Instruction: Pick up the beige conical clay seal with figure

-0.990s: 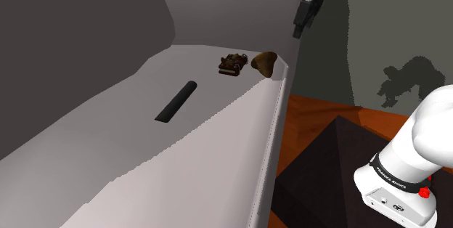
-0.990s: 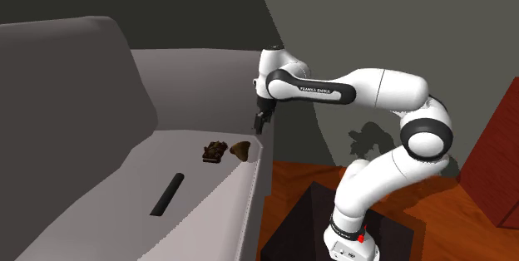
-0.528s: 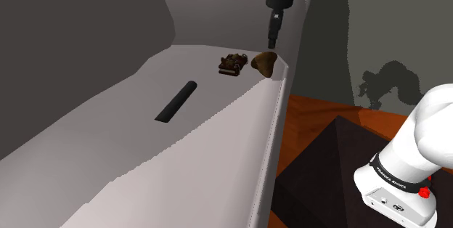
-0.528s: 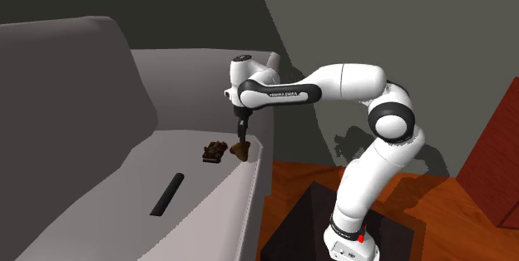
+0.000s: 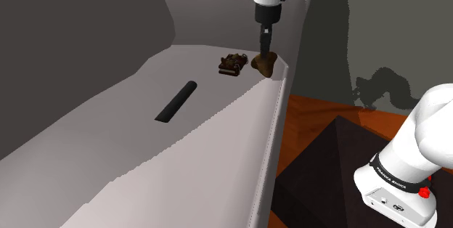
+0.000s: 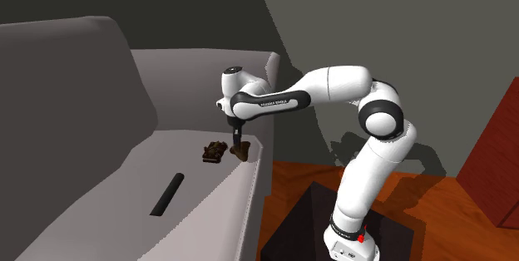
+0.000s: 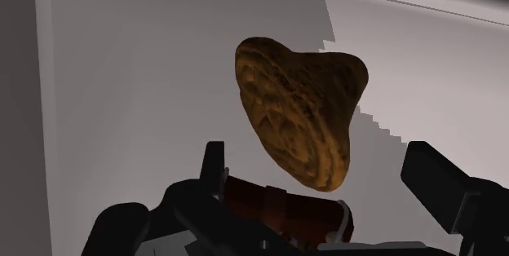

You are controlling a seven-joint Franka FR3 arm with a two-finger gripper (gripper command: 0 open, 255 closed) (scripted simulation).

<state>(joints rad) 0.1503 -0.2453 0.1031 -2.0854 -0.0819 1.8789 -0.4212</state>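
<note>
- At the far front corner of the grey sofa seat (image 5: 145, 154), close to its front edge: the brown conical seal (image 5: 264, 64), mottled rather than beige, apparently lying on its side
- Just beside it, toward the seat's back: a dark brown lumpy object (image 5: 232, 64), near the seal but seemingly not touching it
- Directly above the seal in the shoulder view: the black gripper (image 5: 265, 45), pointing straight down, tips close over the seal's top
- Same reading from the second exterior view: gripper (image 6: 238, 139) right over the seal (image 6: 241, 152) at the seat's front edge
- Through the wrist view, fingers spread wide, with the seal (image 7: 298, 116) in the gap of the gripper (image 7: 318, 155) and touching neither finger, so not yet held
- Long axis of the seal roughly square to the line joining the two fingers: broad end away from the hand, narrow tip toward the dark brown lumpy object (image 7: 269, 205)
- Sits a little nearer one finger than the other, though well inside the gap
- Judging from this, calls for a short straight descent, then a squeeze across the seal's narrower width
- Likely risk: tapered sides letting the cone slip toward its tip, or a finger nudging the dark neighbour
</note>
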